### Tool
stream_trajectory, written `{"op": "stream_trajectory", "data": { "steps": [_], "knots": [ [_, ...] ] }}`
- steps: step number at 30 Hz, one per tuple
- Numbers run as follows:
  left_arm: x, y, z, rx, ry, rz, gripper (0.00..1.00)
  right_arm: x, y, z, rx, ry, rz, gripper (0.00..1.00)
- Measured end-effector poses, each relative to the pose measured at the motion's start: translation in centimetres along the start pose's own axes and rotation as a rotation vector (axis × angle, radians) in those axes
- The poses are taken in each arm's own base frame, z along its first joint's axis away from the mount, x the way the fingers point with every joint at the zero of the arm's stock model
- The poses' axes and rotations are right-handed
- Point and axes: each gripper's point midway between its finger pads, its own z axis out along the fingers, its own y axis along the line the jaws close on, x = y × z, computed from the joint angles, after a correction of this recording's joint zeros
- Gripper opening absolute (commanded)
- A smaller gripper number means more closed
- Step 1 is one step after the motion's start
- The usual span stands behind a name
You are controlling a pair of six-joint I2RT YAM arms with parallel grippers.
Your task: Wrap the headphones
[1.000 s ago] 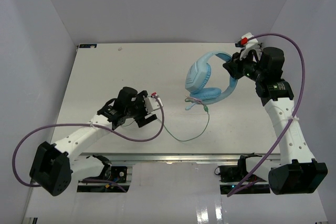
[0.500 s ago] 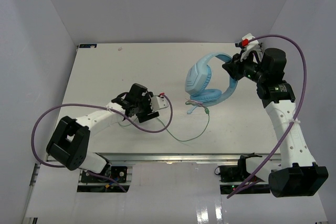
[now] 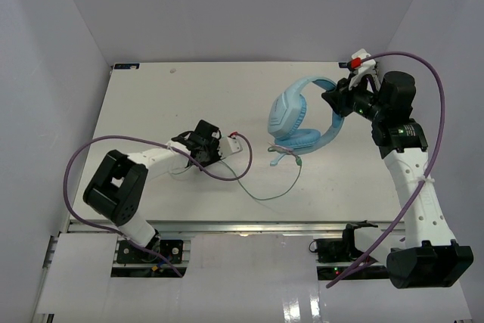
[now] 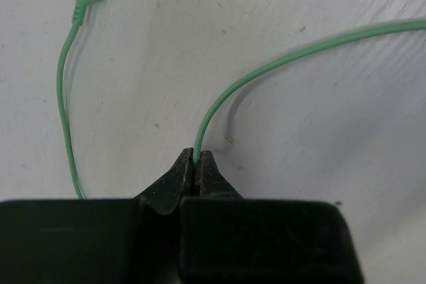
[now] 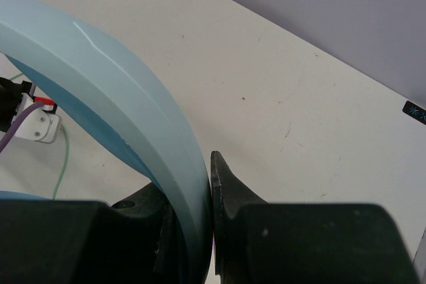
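Cable-grab step. Left jaws closed on the green cable [image 4: 286,58], low on the desk [image 3: 151,104]; right jaws clamp the headband [image 5: 126,104] of the headphones [image 3: 291,111] (far right). Next, likely: lead cable round headband w/o snagging.

No readable text; corner sticker [image 5: 415,111] seemingly illegible

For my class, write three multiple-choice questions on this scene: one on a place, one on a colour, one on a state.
1. Where do the right fingers grip the headphones? A) earcup B) headband C) plug
2. What colour is the thin cable? A) green B) red C) black
3. How are the left fingers? A) wide open B) shut on nothing C) shut on the cable
Answers: B, the pale blue headband sits between them; A, it shows green in the left wrist view; C, the tips pinch the cable.
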Motion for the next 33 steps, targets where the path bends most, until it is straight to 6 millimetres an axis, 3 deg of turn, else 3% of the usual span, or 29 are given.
{"op": "stream_trajectory", "data": {
  "steps": [4, 9, 12, 15, 19, 21, 25, 29, 31, 33],
  "knots": [
    [-1.9, 0.3, -1.4, 0.011, -0.065, -0.093, 0.00, 0.1, -0.6, -0.1, 0.043, 0.007, 0.044, 0.08],
    [-4.5, -0.3, -5.3, 0.029, -0.220, -0.193, 0.00, -0.4, -1.6, 0.6, 0.099, 0.019, 0.187, 0.08],
    [-3.7, -1.7, -6.2, 0.044, -0.249, -0.232, 0.00, -1.9, -1.9, 1.6, 0.084, 0.005, 0.271, 0.08],
    [-2.8, -2.8, -5.8, 0.077, -0.218, -0.257, 0.00, -3.5, -1.0, 2.3, -0.004, -0.030, 0.331, 0.08],
    [-4.2, -1.9, -4.9, 0.119, -0.178, -0.284, 0.00, -4.7, 2.5, 1.9, -0.211, -0.075, 0.326, 0.08],
    [-6.4, 0.0, -4.7, 0.117, -0.182, -0.297, 0.00, -4.4, 4.8, 0.8, -0.324, -0.078, 0.294, 0.08],
    [-11.7, 6.5, -5.9, 0.045, -0.273, -0.348, 0.00, -3.6, 8.1, -1.8, -0.467, -0.079, 0.118, 0.08],
    [-15.2, 14.1, -9.9, -0.071, -0.403, -0.450, 0.00, -1.9, 9.8, -3.5, -0.493, -0.075, -0.099, 0.08],
    [-16.3, 16.7, -12.4, -0.116, -0.465, -0.508, 0.00, 0.4, 10.3, -3.5, -0.468, -0.041, -0.162, 0.08],
    [-17.9, 18.0, -14.6, -0.125, -0.529, -0.553, 0.00, 3.4, 10.2, -3.1, -0.413, 0.030, -0.201, 0.08]
  ]
}}
